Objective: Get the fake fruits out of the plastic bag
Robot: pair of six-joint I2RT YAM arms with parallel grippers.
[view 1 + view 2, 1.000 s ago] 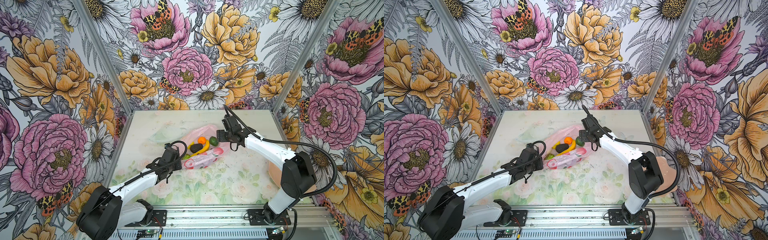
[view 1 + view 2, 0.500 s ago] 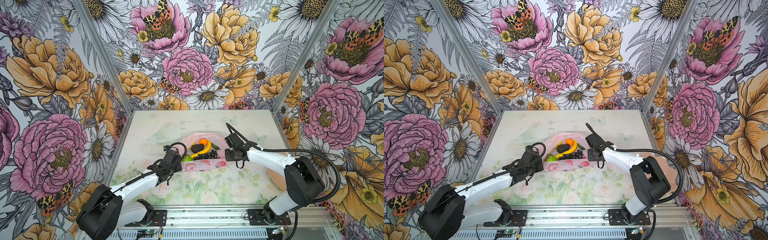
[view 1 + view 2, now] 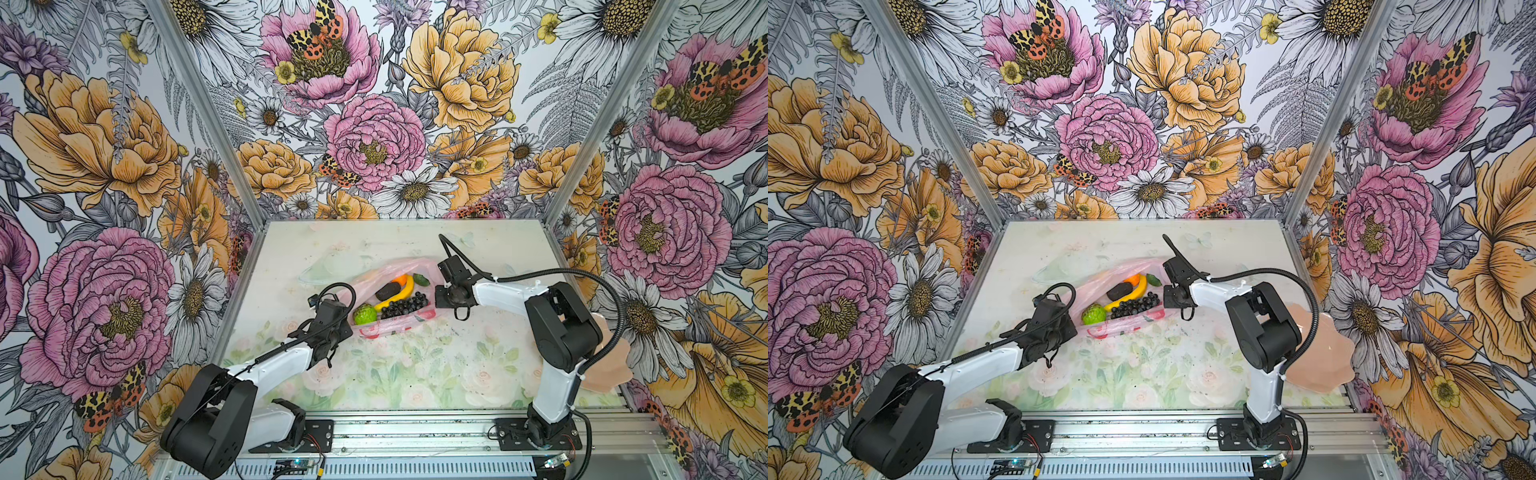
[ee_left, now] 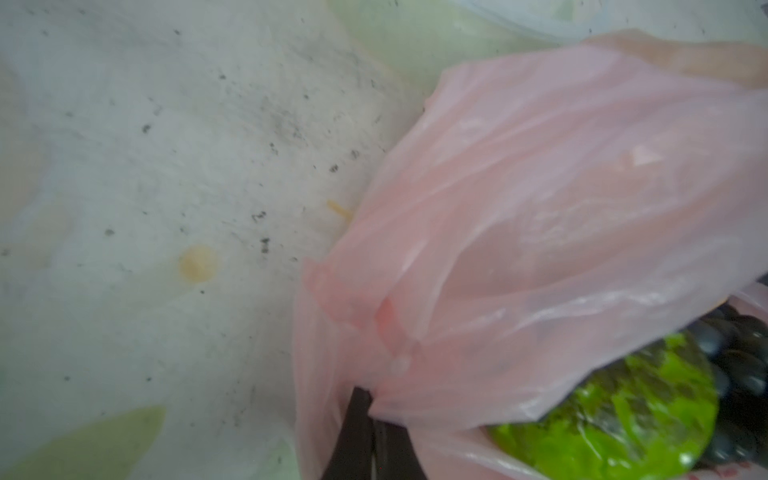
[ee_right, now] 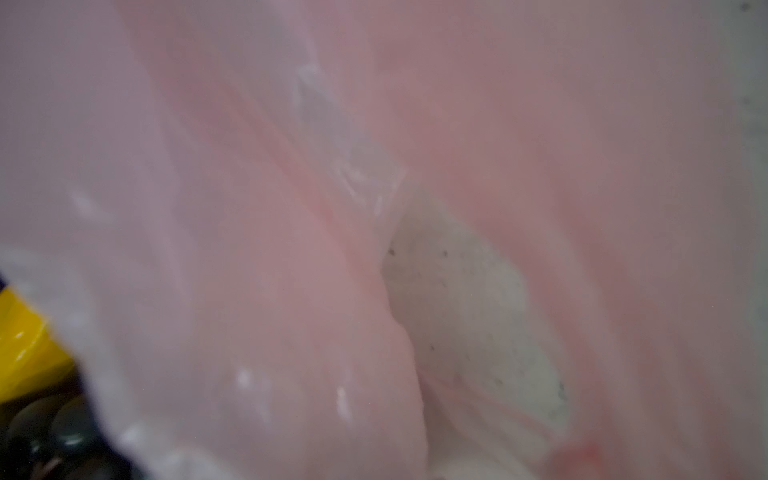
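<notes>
Since all the fruits (image 3: 395, 297) in view sit inside the bag (image 3: 388, 328), nothing's out yet by my read. The bag lies mid-table with its mouth spread open to the top camera. Inside are banana (image 3: 402, 290), orange (image 3: 400, 279), grapes (image 3: 402, 308), a blackish lump (image 3: 387, 291) and a lime-green citrus (image 3: 365, 314). A dark green piece (image 3: 419, 279) sits at the far rim; can't tell whether it's in or out.

Tools: left gripper (image 4: 374, 440) is narrow, its dark fingers (image 4: 359, 428) pinched on a bunched fold of film just beside the citrus. The right gripper (image 3: 435, 296) is closed too, at the opposite end of the mouth. Its wrist view is all pink film and the fingers are hidden. The rim draws toward it, so I take it as a pinch on the bag.

Step in hand, my guess: hold the mouth open and tip out.
- Stretch only until the rim is taut. Thin film tears or slips.
- Lift both ends evenly, then raise the closed side slowly. Round pieces will roll.
- Aim for bare table (image 3: 415, 374), not the plate (image 3: 1325, 345) at the right edge behind the right arm.
- If picking instead, one pinch must let go and the mouth will likely sag over the grapes.

Writing: the red-and-white print (image 3: 374, 331) on the near bag wall is shapes only, nothing legible. No brand is visible on the arms.
</notes>
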